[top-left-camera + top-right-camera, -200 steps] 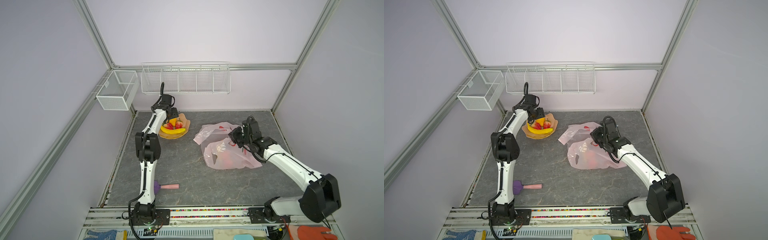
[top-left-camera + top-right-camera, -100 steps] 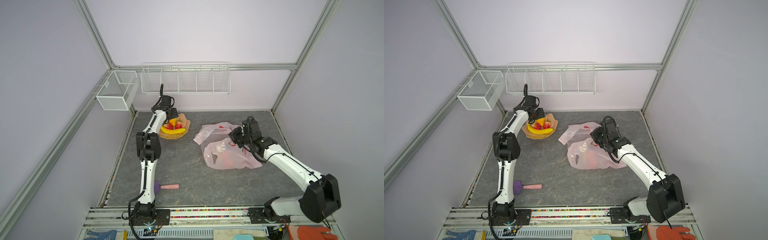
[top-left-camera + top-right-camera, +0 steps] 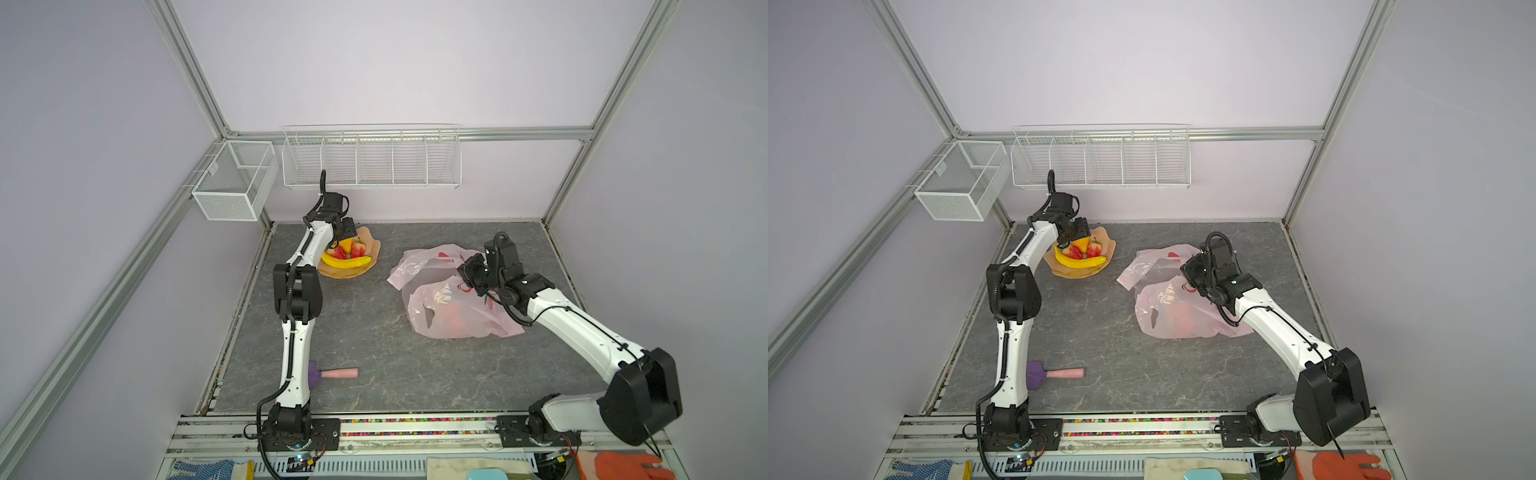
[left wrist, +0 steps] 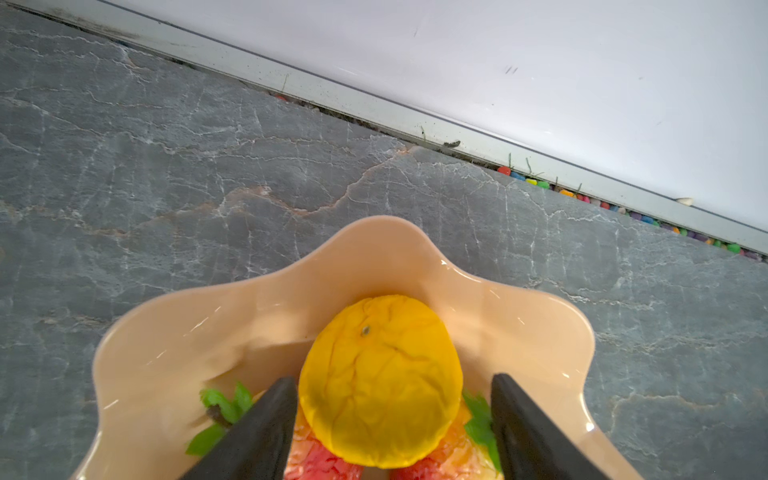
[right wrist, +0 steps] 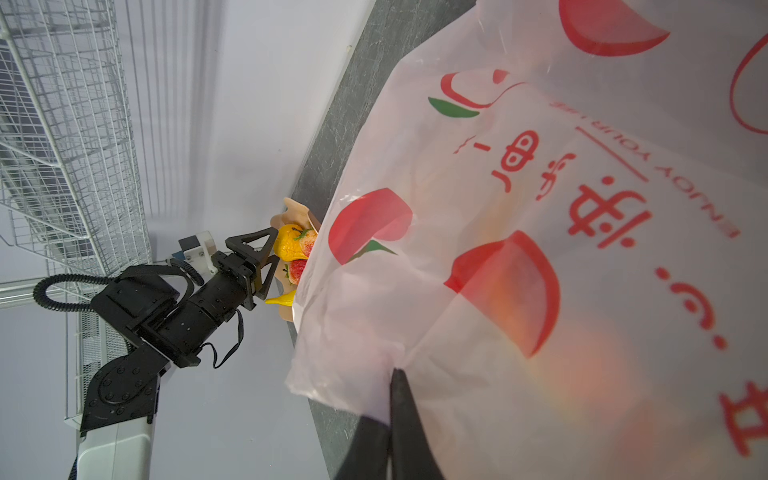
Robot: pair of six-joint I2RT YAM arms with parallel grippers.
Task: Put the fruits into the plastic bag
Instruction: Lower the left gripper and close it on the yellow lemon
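A peach scalloped bowl (image 3: 368, 270) at the back left holds a yellow banana (image 3: 347, 262), two red strawberries (image 3: 358, 249) and a yellow-orange pear-like fruit (image 4: 374, 340). My left gripper (image 3: 347, 237) is down in the bowl, open, with its fingers (image 4: 266, 419) on either side of that yellow fruit; one finger touches it and a gap shows at the other. The pale pink plastic bag (image 3: 449, 307) lies at centre right, and a reddish fruit shape (image 3: 455, 318) shows through it. My right gripper (image 3: 467, 274) is shut on the bag's edge (image 5: 374, 361) and holds it raised.
A purple-headed, pink-handled utensil (image 3: 332, 373) lies at the front left beside the left arm's base link. The back wall stands close behind the bowl. Two white wire baskets (image 3: 372, 158) (image 3: 232, 180) hang above. An orange glove (image 3: 623, 465) lies off the front right edge.
The left arm has shifted slightly at the bowl and its jaws have narrowed a little around the yellow fruit. The right arm and the bag have not moved.
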